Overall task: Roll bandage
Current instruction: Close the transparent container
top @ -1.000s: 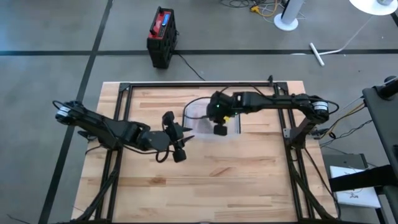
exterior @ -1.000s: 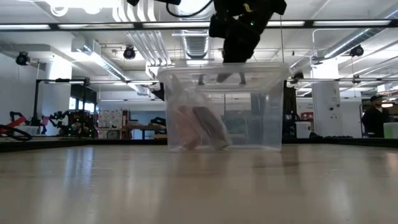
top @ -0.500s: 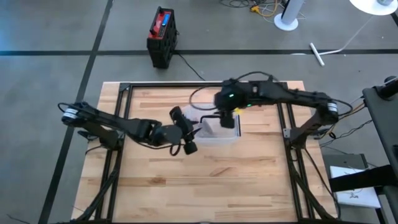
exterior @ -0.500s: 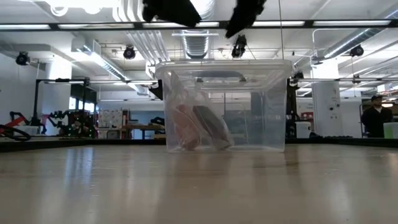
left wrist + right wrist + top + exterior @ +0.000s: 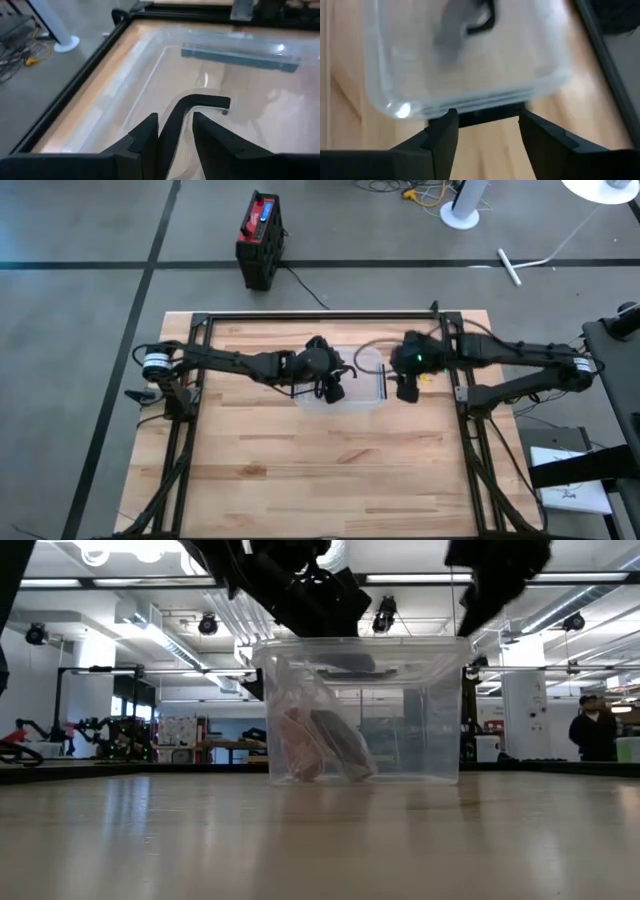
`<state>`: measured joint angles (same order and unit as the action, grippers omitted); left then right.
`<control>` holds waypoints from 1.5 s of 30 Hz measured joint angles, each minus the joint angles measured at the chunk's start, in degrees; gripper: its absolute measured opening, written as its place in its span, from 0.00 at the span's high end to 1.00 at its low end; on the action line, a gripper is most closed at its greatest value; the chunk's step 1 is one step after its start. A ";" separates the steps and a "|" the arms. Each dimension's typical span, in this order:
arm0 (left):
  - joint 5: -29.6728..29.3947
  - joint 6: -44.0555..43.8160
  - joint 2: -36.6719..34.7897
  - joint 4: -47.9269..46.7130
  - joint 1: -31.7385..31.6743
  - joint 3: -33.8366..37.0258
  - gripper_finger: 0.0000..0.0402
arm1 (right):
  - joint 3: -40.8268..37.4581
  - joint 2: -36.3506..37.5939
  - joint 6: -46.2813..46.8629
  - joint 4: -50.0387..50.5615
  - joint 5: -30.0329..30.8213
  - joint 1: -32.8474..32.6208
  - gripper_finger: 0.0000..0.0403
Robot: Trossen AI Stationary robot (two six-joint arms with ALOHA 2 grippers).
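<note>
i read this as the fetching step: the bandage point(image 5: 300, 745) is not yet rolled and lies inside the clear plastic bin point(image 5: 372, 361) near the table's far middle, slumped against the bin's wall beside a dark flat strip point(image 5: 340, 745). from the low view the bandage looks soft and pale pink, wrapped in crinkled clear film, though i can't make out more than that.

my left gripper point(image 5: 175, 137) hangs over the bin's open top, its fingers narrowly apart with a dark bent strip between them; i can't tell whether they clamp it or only frame it. my right gripper point(image 5: 485, 127) sits just outside the bin's end, fingers spread and holding nothing, lined up on the dark handle bar under the rim.

the bin is thin, glossy and rounded at the corners, so it probably slides easily on the smooth wooden table point(image 5: 330, 470). i judge the next move needs the left gripper lowered straight down past the rim while the right steadies the bin.
</note>
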<state>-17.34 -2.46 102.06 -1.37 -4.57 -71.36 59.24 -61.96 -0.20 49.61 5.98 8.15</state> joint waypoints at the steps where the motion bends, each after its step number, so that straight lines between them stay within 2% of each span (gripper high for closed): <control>1: 1.06 -0.05 0.51 0.60 -0.49 -0.11 0.72 | -2.82 1.31 1.36 -1.27 -0.08 -0.31 0.51; 7: 5.16 -1.18 1.07 0.28 -1.09 0.22 0.72 | -16.64 5.90 9.57 -10.84 0.79 -0.93 0.55; 13: 6.56 -0.72 -2.72 -3.13 0.27 -0.13 0.72 | -27.37 7.08 10.63 -20.92 3.14 -0.98 0.57; 17: 7.64 -0.68 -4.73 1.31 0.40 -1.35 0.72 | -33.05 5.79 8.41 -36.64 1.42 -1.13 0.59; 20: 12.76 -0.92 -4.12 5.77 0.35 -0.89 0.72 | -36.14 4.40 6.55 -47.08 -1.83 -1.44 0.60; 23: 19.61 -1.02 -1.96 8.46 0.88 -0.65 0.72 | -36.60 4.28 6.57 -50.69 -3.73 -1.97 0.62; 26: 23.15 -0.52 0.47 10.04 1.43 -0.66 0.72 | -36.35 5.08 6.53 -51.34 -4.83 -2.96 0.65; 32: 23.04 0.86 4.79 10.34 1.50 -0.74 0.72 | -34.86 6.85 6.63 -51.21 -9.11 -4.96 0.70; 45: 22.87 4.71 5.94 10.05 1.05 0.70 0.72 | -30.24 7.02 6.61 -52.52 -8.93 -6.46 0.77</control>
<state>5.53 2.25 108.00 8.68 -3.52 -70.66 29.00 -54.94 6.41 -2.92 -2.95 1.70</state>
